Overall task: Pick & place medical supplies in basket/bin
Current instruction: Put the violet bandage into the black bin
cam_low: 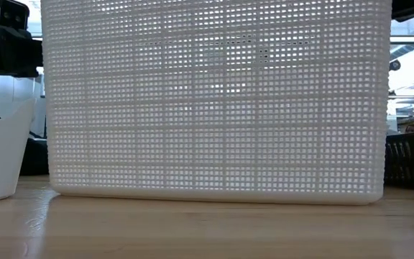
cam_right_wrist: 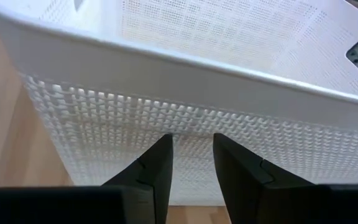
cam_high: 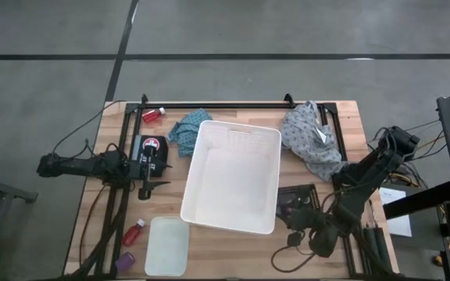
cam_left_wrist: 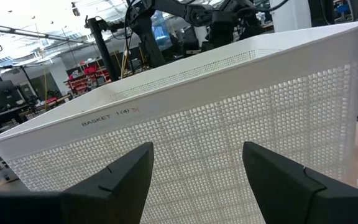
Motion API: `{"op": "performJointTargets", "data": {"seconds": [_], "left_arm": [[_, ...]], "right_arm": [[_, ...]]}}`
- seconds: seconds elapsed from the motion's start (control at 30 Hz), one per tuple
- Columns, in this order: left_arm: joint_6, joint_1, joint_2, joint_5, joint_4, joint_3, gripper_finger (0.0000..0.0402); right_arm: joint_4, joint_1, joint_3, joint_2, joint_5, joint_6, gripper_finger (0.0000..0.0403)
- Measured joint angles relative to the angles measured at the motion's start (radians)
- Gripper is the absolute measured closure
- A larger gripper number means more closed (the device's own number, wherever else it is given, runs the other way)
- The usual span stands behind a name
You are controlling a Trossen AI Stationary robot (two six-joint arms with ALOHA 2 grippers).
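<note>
The large white basket (cam_high: 233, 176) stands mid-table and fills the low view (cam_low: 214, 101). The small translucent tray (cam_high: 167, 246) lies near its near-left corner. One red bottle (cam_high: 153, 115) lies at the far left, another (cam_high: 134, 232) beside the small tray, with a purple roll (cam_high: 126, 259) near the table's near edge. The teal cloth (cam_high: 186, 130) and the grey cloth (cam_high: 312, 139) lie at the basket's far corners. My left gripper (cam_high: 162, 166) is open, facing the basket's left wall (cam_left_wrist: 229, 137). My right gripper (cam_high: 287, 212) is narrowly open, close to the right wall (cam_right_wrist: 185, 118).
A flat black tray (cam_high: 299, 201) lies under my right gripper. A black first-aid pouch with a red-and-white emblem (cam_high: 152, 145) sits beside my left gripper. A black rail (cam_high: 225, 104) runs along the far edge. Bare wood shows between the basket and the near edge.
</note>
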Motion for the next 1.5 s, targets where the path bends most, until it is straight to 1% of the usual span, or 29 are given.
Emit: {"op": "performJointTargets", "data": {"seconds": [0.33,0.43,0.5,0.57,0.6,0.67,0.77,0.83,0.93,1.0,1.2,1.3,1.4,1.5], "left_arm": [[0.000,0.000,0.000,0.000,0.000,0.000,0.0148],[0.000,0.000,0.000,0.000,0.000,0.000,0.0148],[0.000,0.000,0.000,0.000,0.000,0.000,0.0148],[0.000,0.000,0.000,0.000,0.000,0.000,0.0148],[0.000,0.000,0.000,0.000,0.000,0.000,0.0148],[0.000,0.000,0.000,0.000,0.000,0.000,0.0148],[0.000,0.000,0.000,0.000,0.000,0.000,0.0148],[0.000,0.000,0.000,0.000,0.000,0.000,0.0148],[0.000,0.000,0.000,0.000,0.000,0.000,0.0149],[0.000,0.000,0.000,0.000,0.000,0.000,0.0149],[0.000,0.000,0.000,0.000,0.000,0.000,0.0149],[0.000,0.000,0.000,0.000,0.000,0.000,0.0149],[0.000,0.000,0.000,0.000,0.000,0.000,0.0149],[0.000,0.000,0.000,0.000,0.000,0.000,0.0149]], "right_arm": [[0.017,-0.001,-0.010,0.000,0.000,0.003,0.0278],[0.021,-0.001,-0.012,-0.017,0.004,-0.003,0.0272],[0.053,0.008,-0.026,-0.039,0.013,-0.029,0.0268],[0.168,0.020,-0.059,-0.066,0.015,-0.112,0.0262],[0.252,0.026,-0.080,-0.080,0.016,-0.183,0.0259],[0.425,0.039,-0.129,-0.109,0.012,-0.359,0.0253],[0.669,0.043,-0.208,-0.160,-0.032,-0.616,0.0243],[0.777,0.040,-0.261,-0.204,-0.088,-0.749,0.0237],[0.811,0.032,-0.330,-0.297,-0.182,-0.882,0.0229],[0.808,0.028,-0.374,-0.387,-0.217,-0.895,0.0224],[0.804,-0.006,-0.519,-0.646,-0.220,-0.847,0.0226],[0.807,-0.005,-0.584,-0.767,-0.221,-0.897,0.0231],[0.805,-0.006,-0.635,-0.869,-0.234,-0.996,0.0236],[0.808,-0.006,-0.669,-0.944,-0.257,-0.983,0.0243]]}}
